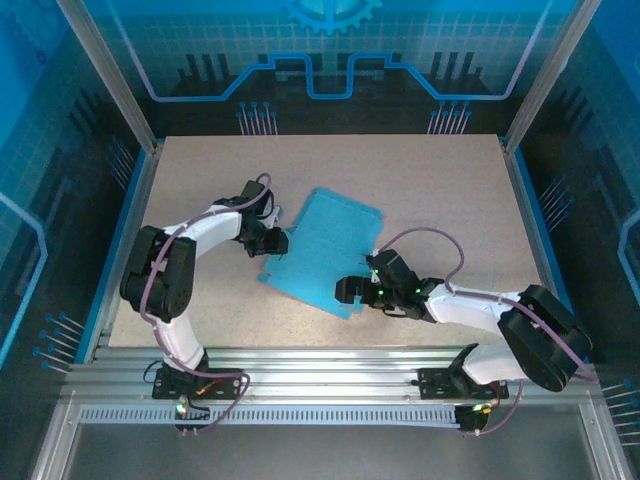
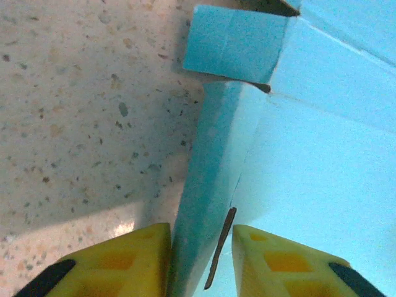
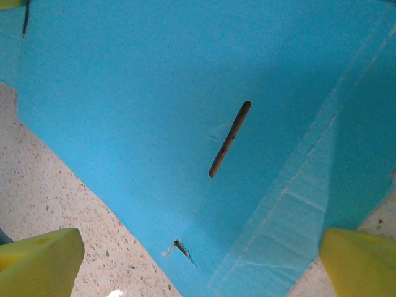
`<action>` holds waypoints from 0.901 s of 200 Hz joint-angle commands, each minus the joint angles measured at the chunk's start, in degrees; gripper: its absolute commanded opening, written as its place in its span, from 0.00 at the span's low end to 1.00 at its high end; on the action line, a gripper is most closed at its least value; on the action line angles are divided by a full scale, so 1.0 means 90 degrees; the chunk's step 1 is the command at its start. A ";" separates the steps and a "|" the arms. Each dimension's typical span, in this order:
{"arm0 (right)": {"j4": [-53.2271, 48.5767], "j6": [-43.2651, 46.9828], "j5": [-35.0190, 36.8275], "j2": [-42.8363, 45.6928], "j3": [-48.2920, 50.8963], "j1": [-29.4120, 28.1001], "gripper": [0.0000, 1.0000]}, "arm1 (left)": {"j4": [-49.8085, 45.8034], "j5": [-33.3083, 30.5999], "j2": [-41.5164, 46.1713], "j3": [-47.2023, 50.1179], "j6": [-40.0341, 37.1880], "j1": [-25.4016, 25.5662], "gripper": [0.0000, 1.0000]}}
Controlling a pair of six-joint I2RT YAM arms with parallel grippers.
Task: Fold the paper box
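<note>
Straddling upturned flap of paper box (image 2: 309,154): left hand (image 2: 201,238).

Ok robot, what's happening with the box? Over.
Left end effector straddles raised flap of box. Right end effector open, over its near corner. Nothing blocking.

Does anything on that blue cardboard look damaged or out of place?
Yes: the paper box has a small ragged nick near its edge in the right wrist view, with whitish frayed fibre, unlike the clean slot above it. Possibly a minor tear. Nothing else stands out.
</note>
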State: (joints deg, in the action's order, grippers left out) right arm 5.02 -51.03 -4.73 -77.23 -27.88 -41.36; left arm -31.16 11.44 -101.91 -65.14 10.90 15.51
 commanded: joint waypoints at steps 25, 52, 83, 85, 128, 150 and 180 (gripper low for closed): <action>-0.0177 0.0044 0.0165 -0.0052 -0.0096 -0.0087 1.00 | -0.0373 0.0281 0.0656 0.0092 0.0255 0.0112 0.21; -0.0185 0.0399 0.0128 0.0380 -0.0105 -0.0091 1.00 | -0.0784 -0.0139 0.1195 -0.0035 0.0371 0.0113 0.19; -0.0459 0.1062 -0.0033 0.1013 -0.0273 -0.0038 1.00 | -0.1602 -0.0606 0.1904 -0.0492 0.0424 0.0113 0.18; -0.0499 0.1102 -0.0046 0.1059 -0.0291 -0.0034 1.00 | -0.1649 -0.0622 0.1947 -0.0517 0.0438 0.0113 0.18; -0.1378 0.2009 -0.0134 0.2166 -0.0745 0.0014 1.00 | -0.2465 -0.0816 0.2932 -0.0771 0.1337 0.0114 0.17; -0.1874 0.2430 -0.0202 0.2463 -0.1093 0.0108 1.00 | -0.2771 -0.1134 0.3572 -0.0766 0.1704 0.0111 0.18; -0.2505 0.2822 -0.0177 0.2507 -0.1609 0.0133 1.00 | -0.3648 -0.1893 0.3959 -0.1209 0.1726 0.0103 0.18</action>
State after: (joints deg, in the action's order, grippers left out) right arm -10.07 -31.07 -5.69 -55.16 -38.52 -40.82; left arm -54.87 1.02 -68.60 -72.03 23.77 16.25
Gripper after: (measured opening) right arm 0.999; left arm 0.182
